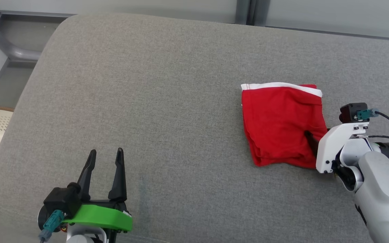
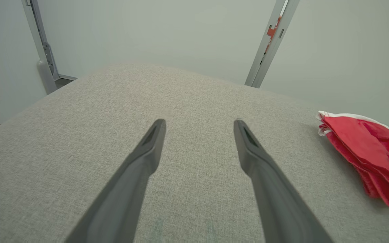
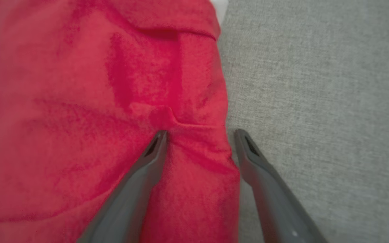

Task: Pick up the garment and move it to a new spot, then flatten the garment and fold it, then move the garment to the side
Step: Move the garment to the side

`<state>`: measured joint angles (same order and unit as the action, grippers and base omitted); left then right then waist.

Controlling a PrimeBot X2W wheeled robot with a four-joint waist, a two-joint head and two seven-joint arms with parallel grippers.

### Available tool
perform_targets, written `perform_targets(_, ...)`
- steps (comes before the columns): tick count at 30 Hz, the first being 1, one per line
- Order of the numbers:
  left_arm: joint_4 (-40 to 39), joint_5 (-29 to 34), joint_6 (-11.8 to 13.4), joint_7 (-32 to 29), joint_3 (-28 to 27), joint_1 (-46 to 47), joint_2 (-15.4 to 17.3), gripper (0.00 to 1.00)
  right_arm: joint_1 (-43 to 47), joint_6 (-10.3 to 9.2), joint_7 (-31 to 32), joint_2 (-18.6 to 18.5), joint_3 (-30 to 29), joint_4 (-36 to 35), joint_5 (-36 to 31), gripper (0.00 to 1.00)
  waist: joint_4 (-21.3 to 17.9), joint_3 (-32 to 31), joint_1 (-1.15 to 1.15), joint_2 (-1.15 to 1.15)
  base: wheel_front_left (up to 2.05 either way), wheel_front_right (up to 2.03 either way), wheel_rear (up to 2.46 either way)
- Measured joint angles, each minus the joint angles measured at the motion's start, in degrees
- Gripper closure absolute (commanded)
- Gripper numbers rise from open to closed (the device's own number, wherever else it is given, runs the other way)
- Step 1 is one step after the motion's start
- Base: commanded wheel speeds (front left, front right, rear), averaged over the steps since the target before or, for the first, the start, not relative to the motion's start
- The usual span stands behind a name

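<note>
- Over toward the right edge of the grey cushion (image 1: pixel 147 101), about midway between its far and near edges, sits the red garment (image 1: pixel 280 125). It's stacked in layers, with the white waistband (image 1: pixel 282 86) along the side facing the far edge.
- right gripper (image 3: pixel 201 132) is down at the garment's right-hand edge with its fingers spread. One finger rests on the red cloth, the other sits on bare cushion just beside the hem. So it straddles the edge and isn't pinching anything.
- left gripper (image 1: pixel 106 152) is also spread and holding nothing. It hovers by the near-left corner of the cushion, well apart from the garment.
- My read: the folding looks done, so this is the last bit, moving it to the side. Can't tell if it's already in its final spot.
- If it still has to move, the outer finger needs to slip under the whole stack before closing. Grab only the top layer and the fold will probably peel open when it's dragged.
</note>
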<state>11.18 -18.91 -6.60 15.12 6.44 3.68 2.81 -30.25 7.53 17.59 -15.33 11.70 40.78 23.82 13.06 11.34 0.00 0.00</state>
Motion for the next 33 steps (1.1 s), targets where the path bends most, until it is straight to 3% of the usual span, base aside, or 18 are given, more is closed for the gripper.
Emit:
perform_targets(3,-0.1,-0.1,0.1,0.0,0.7,0.5,0.0,0.0,-0.9,0.0,1.7,-0.2,1.5,1.1,-0.2,0.0,0.4,0.8,0.0,0.0,0.0,0.0,0.0)
perform_targets(4,-0.2,-0.1,0.1,0.0,0.8,0.7,0.0,0.0,-1.2,-0.04,2.4,-0.3,2.2,1.1,-0.1,0.12,0.4,0.9,0.0,0.0,0.0,0.0,0.0)
perform_targets(5,-0.3,-0.1,0.1,0.0,0.9,0.8,0.0,0.0,-1.5,-0.08,2.9,-0.5,3.1,1.0,0.1,0.93,0.4,1.1,0.0,0.0,0.0,0.0,0.0)
perform_targets(6,-0.5,-0.1,0.1,0.0,0.9,0.9,0.0,0.0,-1.8,-0.08,3.5,-0.9,4.2,0.7,0.4,1.0,0.4,1.2,0.0,0.0,0.0,0.0,0.0)
perform_targets(15,-1.5,-1.4,0.5,0.0,0.7,1.0,0.0,0.0,-5.2,0.08,6.9,-7.4,16.4,-6.0,-1.2,1.0,-2.4,1.5,0.0,0.0,0.0,0.0,0.0)
perform_targets(21,-2.5,-1.9,0.5,0.0,-0.2,0.6,0.0,0.0,-8.8,0.02,12.2,-14.7,22.6,-14.5,1.0,1.0,-6.3,1.1,0.0,0.0,0.0,0.0,0.0)
perform_targets(28,-3.7,-1.6,0.5,0.0,-1.7,1.1,0.0,0.0,-12.0,0.01,16.0,-22.5,21.8,-23.1,3.2,1.0,-12.5,1.4,0.0,0.0,0.0,0.0,0.0)
perform_targets(33,-3.8,0.4,0.2,0.0,-2.5,2.8,0.0,0.0,-12.4,0.02,16.4,-25.1,19.4,-24.9,3.2,1.0,-16.9,2.4,0.0,0.0,0.0,0.0,0.0)
